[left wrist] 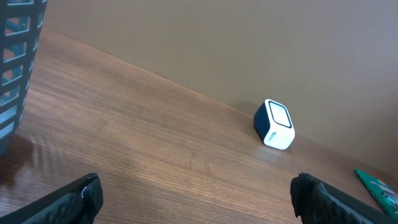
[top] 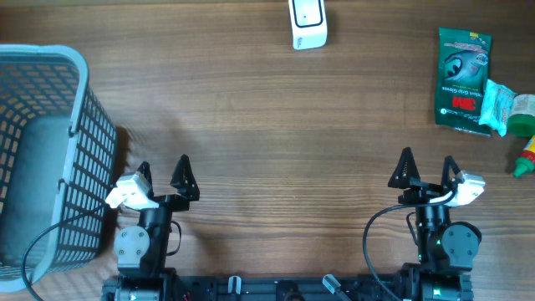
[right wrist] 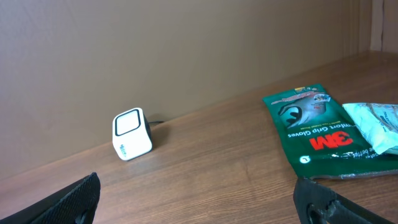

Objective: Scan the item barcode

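Jaws were seen spread wide and empty on both arms. At the far left a grey basket [top: 42,150] stood on the desk [top: 251,125], with the left jaws just beside it. The scanner [top: 308,23] sat at the far edge, near the centre. The right jaws hung over the near edge, well apart from the green glove packet [top: 464,79] at the far right, whose lower right corner was overlapped by a pale wrapped pack [top: 504,104].

The glove packet was judged the likely item to scan — flat, light, floppy and slick-filmed. It lay flush on the wood, so a top-down pinch would be expected to slide. Its free left long edge was judged the best hold, clear of the pale wrapped pack.

In the left wrist view the scanner's window and dark side were shown, but only a tip of the glove packet. In the right wrist view the packet's print was made legible. Only overhead were the basket and both arms shown together. No barcode was found in any view — it was presumed to be on the underside.
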`<state>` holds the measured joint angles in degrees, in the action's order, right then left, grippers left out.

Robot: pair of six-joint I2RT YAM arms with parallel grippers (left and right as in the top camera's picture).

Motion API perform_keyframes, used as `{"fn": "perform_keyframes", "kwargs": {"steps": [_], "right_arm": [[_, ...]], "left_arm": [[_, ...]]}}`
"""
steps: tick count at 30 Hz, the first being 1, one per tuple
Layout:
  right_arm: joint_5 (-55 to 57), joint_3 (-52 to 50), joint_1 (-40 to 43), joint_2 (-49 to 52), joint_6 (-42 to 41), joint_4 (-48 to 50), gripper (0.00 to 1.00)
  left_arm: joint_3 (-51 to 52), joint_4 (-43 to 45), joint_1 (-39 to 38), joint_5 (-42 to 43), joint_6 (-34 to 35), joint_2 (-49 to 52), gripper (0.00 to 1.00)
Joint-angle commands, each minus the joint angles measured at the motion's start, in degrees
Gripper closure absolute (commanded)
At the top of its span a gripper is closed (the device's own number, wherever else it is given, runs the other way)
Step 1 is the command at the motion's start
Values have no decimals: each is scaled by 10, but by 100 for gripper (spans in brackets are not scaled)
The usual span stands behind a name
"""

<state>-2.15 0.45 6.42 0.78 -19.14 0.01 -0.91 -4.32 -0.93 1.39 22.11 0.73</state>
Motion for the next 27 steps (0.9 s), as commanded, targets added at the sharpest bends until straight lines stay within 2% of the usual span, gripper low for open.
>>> {"fn": "perform_keyframes", "kwargs": {"steps": [1,11,16,27], "right_arm": [[-9,-2,0,-5,11,1,0],[-6,-2,0,-5,20,1,0],[-9,-2,0,2,117,1,0],[-9,-2,0,10,116,1,0]], "left_arm": [[6,1,5,-6,-11,-4,0],[6,0,5,-6,-11,-4,0],[6,1,5,-6,-11,-4,0],[6,1,5,-6,-11,-4,0]]}}
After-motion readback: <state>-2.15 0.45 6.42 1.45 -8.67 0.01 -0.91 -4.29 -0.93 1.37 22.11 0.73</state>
